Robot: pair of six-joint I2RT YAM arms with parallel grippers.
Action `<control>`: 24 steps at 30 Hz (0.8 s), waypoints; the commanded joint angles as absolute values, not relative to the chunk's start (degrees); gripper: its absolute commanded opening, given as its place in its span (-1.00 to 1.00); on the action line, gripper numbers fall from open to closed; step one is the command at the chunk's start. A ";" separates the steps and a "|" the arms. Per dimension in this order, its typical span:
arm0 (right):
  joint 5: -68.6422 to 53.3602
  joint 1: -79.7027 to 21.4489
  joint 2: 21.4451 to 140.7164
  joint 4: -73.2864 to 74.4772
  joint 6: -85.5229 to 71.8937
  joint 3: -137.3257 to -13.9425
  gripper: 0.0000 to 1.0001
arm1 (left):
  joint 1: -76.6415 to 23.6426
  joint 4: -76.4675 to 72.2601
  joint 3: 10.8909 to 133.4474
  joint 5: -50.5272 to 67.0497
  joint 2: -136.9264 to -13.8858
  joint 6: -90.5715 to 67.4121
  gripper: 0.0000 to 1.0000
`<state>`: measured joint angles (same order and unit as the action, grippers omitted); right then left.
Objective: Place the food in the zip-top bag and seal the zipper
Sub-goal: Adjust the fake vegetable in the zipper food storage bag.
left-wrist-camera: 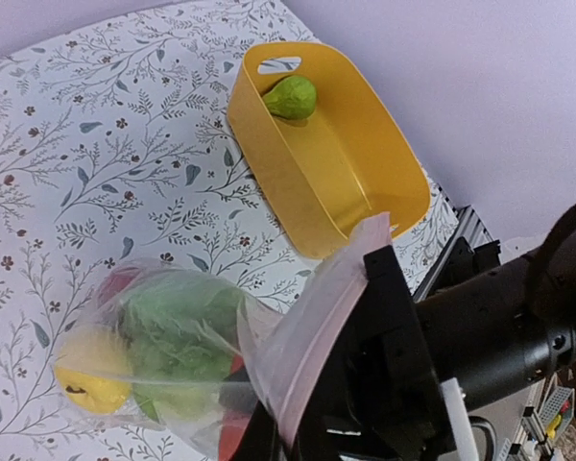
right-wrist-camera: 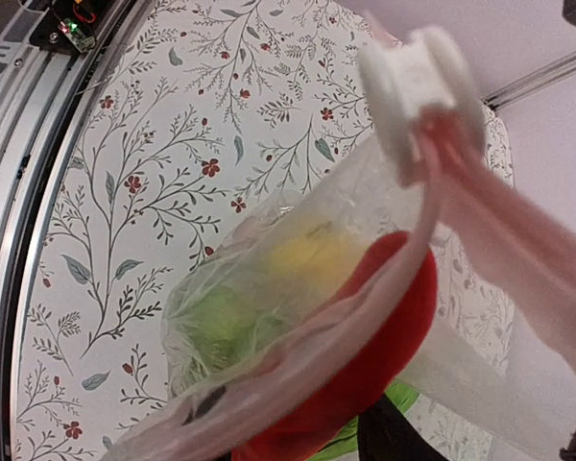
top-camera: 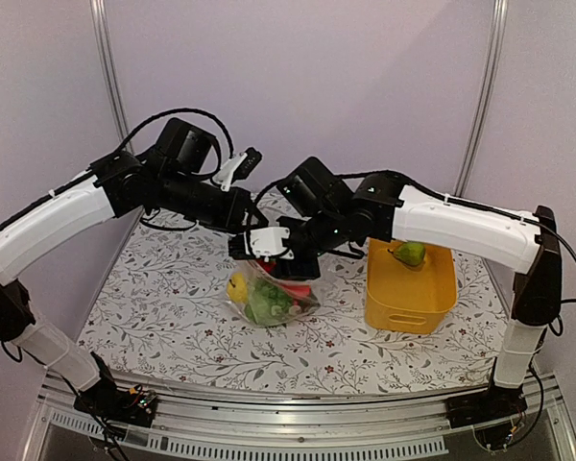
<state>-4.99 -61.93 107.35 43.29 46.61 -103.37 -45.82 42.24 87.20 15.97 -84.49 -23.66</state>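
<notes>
The zip-top bag (top-camera: 272,300) hangs over the middle of the table with its bottom on the cloth, holding yellow, green and red food (left-wrist-camera: 168,346). My left gripper (top-camera: 252,248) is shut on the bag's mouth edge, where the pinkish zipper (left-wrist-camera: 328,312) runs up between its black fingers (left-wrist-camera: 389,327). My right gripper (top-camera: 293,259) sits at the bag's mouth from the other side. In the right wrist view a red piece (right-wrist-camera: 389,351) lies across the mouth rim and one dark finger (right-wrist-camera: 398,437) shows below it; how the jaws stand is hidden. A green pear (top-camera: 410,253) lies in the yellow basket.
The yellow basket (top-camera: 403,305) stands right of the bag on the flowered tablecloth, the pear (left-wrist-camera: 290,96) at its far end. The table's metal front rail (right-wrist-camera: 19,144) runs along the near edge. Both arms meet above the bag.
</notes>
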 commanded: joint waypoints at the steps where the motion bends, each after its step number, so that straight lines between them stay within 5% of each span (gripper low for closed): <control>1: -6.27 -62.05 109.22 38.74 43.13 -102.05 -0.20 | -44.91 37.13 86.56 18.23 -80.52 -24.85 -0.92; 5: -7.06 -62.06 108.79 37.13 42.04 -101.43 -0.44 | -44.75 37.08 85.41 16.63 -79.10 -24.39 -0.87; 10: -6.29 -62.05 108.20 38.18 44.18 -100.13 -0.47 | -44.17 37.09 83.06 12.23 -76.65 -23.23 -0.33; 18: -6.83 -61.79 109.57 37.79 43.78 -99.48 -0.48 | -44.12 26.11 65.26 3.60 -56.87 -19.65 0.10; 24: -7.27 -61.62 110.00 39.94 46.15 -99.45 -0.45 | -44.59 18.72 46.92 8.38 -37.05 -18.08 0.13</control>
<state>-6.42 -61.84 108.20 38.35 44.42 -100.07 -44.82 25.41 55.16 6.15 -43.72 -20.27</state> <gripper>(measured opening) 0.275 0.574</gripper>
